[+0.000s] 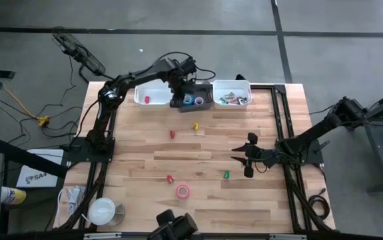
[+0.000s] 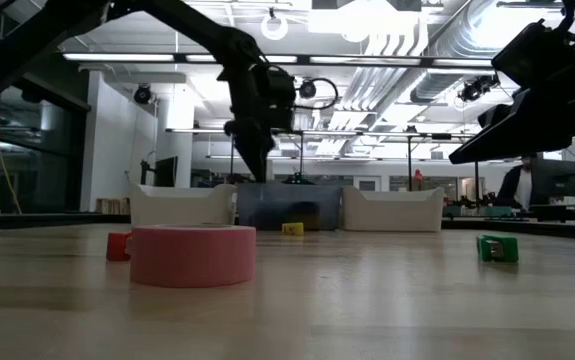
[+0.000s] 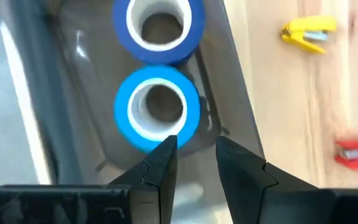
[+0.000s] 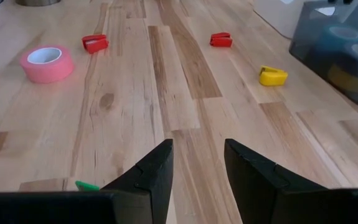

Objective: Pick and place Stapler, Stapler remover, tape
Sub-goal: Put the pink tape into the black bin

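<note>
A dark blue tape roll (image 3: 159, 22) and a light blue tape roll (image 3: 157, 109) lie flat on the floor of the grey bin (image 3: 73, 93) at the table's far edge. My left gripper (image 3: 194, 143) hangs open above that bin (image 1: 210, 97), pointing steeply down, with nothing between its fingers. A pink tape roll (image 1: 183, 192) lies flat on the table near the front edge. My right gripper (image 1: 236, 155) is open and empty over the table's right half, pointing left. Small staplers can be made out on the table.
White bins stand left (image 1: 150, 95) and right (image 1: 232, 93) of the grey one; the left one holds a red piece, the right one several items. Small staplers lie on the table: red (image 1: 172, 134), yellow (image 1: 195, 125), red (image 1: 170, 179), green (image 1: 226, 174).
</note>
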`<act>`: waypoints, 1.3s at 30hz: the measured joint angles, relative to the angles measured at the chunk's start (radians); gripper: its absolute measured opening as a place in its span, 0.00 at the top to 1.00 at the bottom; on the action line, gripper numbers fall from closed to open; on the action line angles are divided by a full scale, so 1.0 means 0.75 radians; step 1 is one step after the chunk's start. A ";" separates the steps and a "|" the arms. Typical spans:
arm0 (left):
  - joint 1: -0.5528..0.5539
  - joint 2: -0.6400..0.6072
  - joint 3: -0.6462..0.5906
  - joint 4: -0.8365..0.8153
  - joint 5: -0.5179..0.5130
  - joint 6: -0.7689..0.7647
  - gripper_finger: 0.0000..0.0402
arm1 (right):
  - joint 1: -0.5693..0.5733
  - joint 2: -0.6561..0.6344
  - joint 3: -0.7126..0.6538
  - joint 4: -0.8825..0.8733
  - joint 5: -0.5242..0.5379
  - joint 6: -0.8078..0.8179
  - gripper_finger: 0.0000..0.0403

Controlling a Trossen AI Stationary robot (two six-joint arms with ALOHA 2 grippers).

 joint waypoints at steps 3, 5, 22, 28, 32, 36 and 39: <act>-0.001 -0.001 0.105 -0.138 -0.018 0.001 0.73 | 0.000 0.000 0.000 0.000 0.000 0.009 0.66; -0.012 -0.004 0.175 -0.194 -0.025 0.000 0.73 | 0.000 0.000 0.000 0.000 0.001 0.010 0.66; -0.383 -0.013 0.377 -0.613 -0.225 -0.046 0.73 | 0.000 0.000 0.000 0.001 0.009 0.010 0.66; -0.581 -0.020 0.304 -0.610 -0.228 -0.046 0.73 | 0.000 0.000 0.000 0.000 0.005 0.012 0.66; -0.706 -0.020 0.230 -0.611 -0.235 -0.042 0.73 | 0.000 0.000 0.000 0.000 0.000 0.012 0.66; -0.825 -0.020 0.135 -0.612 -0.237 -0.041 0.73 | 0.000 0.000 0.000 0.000 0.000 0.014 0.66; -0.904 -0.042 0.036 -0.589 -0.256 -0.077 0.73 | 0.000 0.000 0.000 -0.001 -0.008 0.015 0.66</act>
